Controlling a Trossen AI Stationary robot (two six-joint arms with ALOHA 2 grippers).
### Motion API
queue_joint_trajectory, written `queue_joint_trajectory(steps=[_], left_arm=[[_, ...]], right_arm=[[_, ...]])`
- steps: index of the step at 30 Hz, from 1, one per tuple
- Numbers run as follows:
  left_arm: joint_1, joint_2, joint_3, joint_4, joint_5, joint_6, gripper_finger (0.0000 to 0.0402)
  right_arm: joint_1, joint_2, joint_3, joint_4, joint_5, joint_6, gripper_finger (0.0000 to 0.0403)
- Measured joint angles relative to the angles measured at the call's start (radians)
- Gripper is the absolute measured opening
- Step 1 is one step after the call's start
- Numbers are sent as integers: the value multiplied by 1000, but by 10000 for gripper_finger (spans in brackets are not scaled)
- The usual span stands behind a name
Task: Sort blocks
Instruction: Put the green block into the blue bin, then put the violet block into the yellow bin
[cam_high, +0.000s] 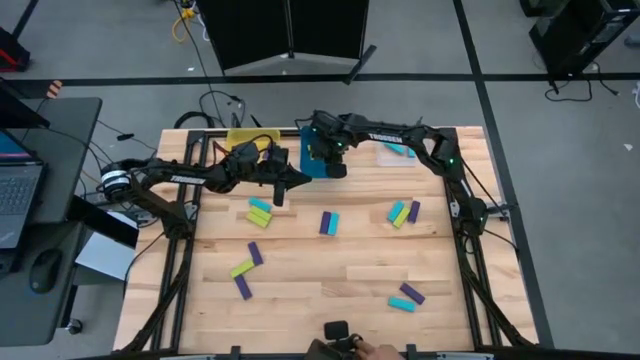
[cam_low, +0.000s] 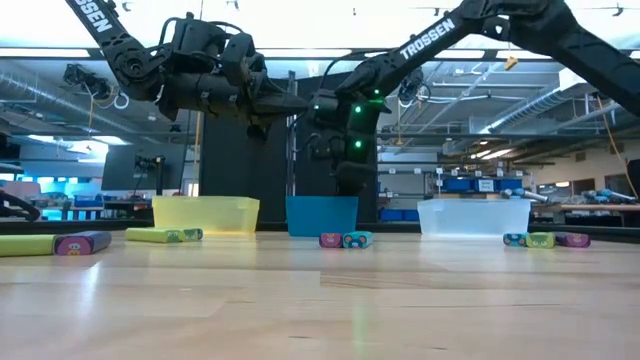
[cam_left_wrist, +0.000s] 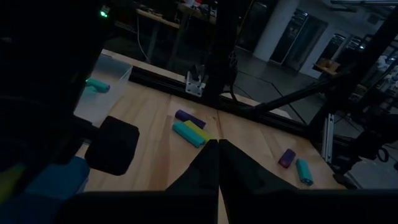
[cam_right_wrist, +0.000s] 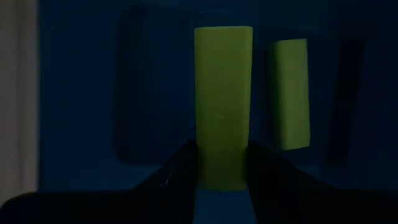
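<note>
Holding a lime block (cam_right_wrist: 222, 106), right gripper (cam_right_wrist: 222, 163) overhangs blue bin (cam_high: 312, 163).

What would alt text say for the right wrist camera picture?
The right gripper holds a lime block upright between its dark fingers, above the blue bin. A second lime block lies inside the bin.

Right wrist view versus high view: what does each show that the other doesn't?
Only the right wrist view: the right gripper shut on a lime block, a second lime block lying in the blue bin below. Only the high view: the blocks scattered on the table, and the left gripper. Both: the blue bin.
</note>
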Motion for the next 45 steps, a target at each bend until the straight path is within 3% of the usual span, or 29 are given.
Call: queue_joint_trajectory(steps=[11, 18, 31, 35, 40, 43, 45], left_arm=[[0, 0, 0, -1, 0, 0, 12], [0, 0, 0, -9, 28, 17, 12], [0, 0, 0, -37, 67, 34, 12], [1, 0, 0, -39, 67, 36, 12], [14, 0, 0, -73, 67, 85, 12], [28, 0, 0, -84, 67, 86, 11], [36, 0, 0, -87, 81, 86, 11]], right_arm=[[-1, 0, 0, 5, -21, 16, 143], [-1, -1, 0, 11, -22, 31, 139], [-1, -2, 0, 14, 26, 44, 157], [6, -21, -1, -54, 34, 36, 131], [55, -93, -1, -132, 107, 76, 59], [83, -136, -1, -132, 60, 79, 14], [94, -157, -9, -97, -10, 87, 10]])
